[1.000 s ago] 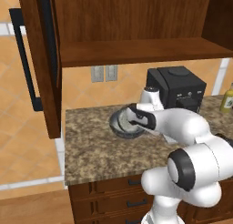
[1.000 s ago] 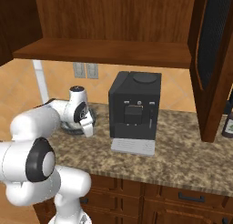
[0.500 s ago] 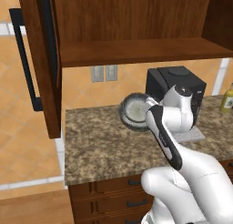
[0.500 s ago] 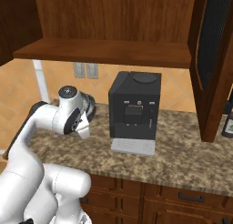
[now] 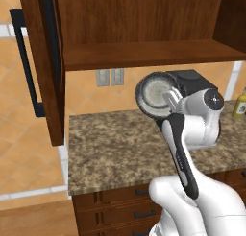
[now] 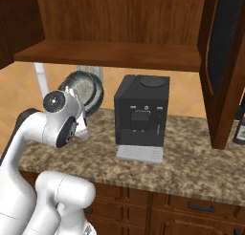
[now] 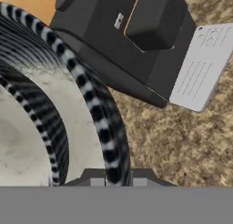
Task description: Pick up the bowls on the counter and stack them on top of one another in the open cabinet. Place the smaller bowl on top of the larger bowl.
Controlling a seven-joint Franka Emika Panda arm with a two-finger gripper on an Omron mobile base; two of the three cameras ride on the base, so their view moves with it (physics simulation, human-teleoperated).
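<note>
Coffee machine (image 6: 141, 115) just beside lifted bowls (image 5: 154, 93), under cabinet shelf (image 5: 144, 54).

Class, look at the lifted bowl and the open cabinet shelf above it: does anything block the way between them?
Nothing visible does. The tool holds the bowl tilted below the cabinet shelf; the coffee machine stands beside it, not above.

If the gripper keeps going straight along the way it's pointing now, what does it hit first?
Judging by the hand view, the gripper, shut on the bowl rim, looks down at the counter beside the coffee machine; depth is unclear.
</note>
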